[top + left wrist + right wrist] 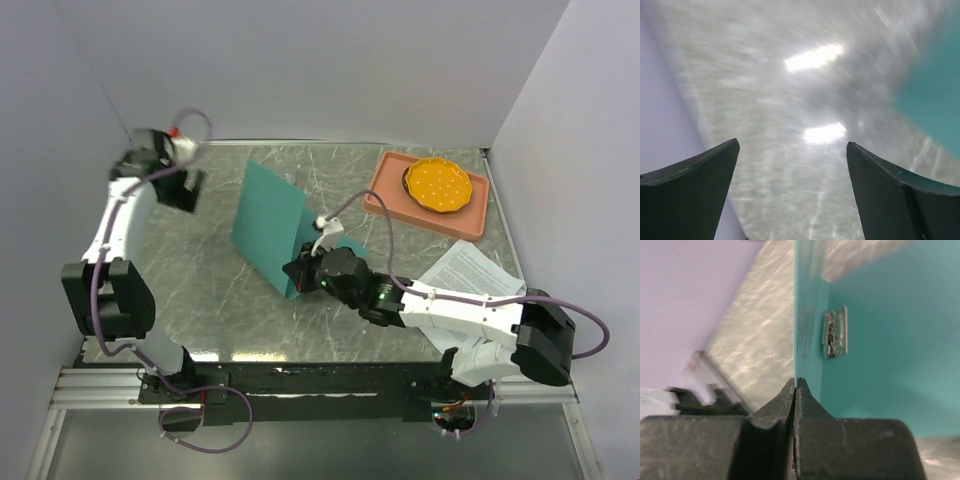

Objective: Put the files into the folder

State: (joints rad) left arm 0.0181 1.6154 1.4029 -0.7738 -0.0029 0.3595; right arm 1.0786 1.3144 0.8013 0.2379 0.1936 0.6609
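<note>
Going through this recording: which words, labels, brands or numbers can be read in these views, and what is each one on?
Nothing can be read in any view.
Black print on the files: too small to read.
Metal clip inside the folder: shiny raised relief, no legible mark.

the teal folder point(268, 222) stands open to the left of the salmon tray point(383, 190), one cover raised almost upright and the other lying flat, with a metal clip point(835, 332) on its inner face. the files point(470, 268), white sheets of dense black print, lie flat just on the near side of the tray, partly hidden.
</note>
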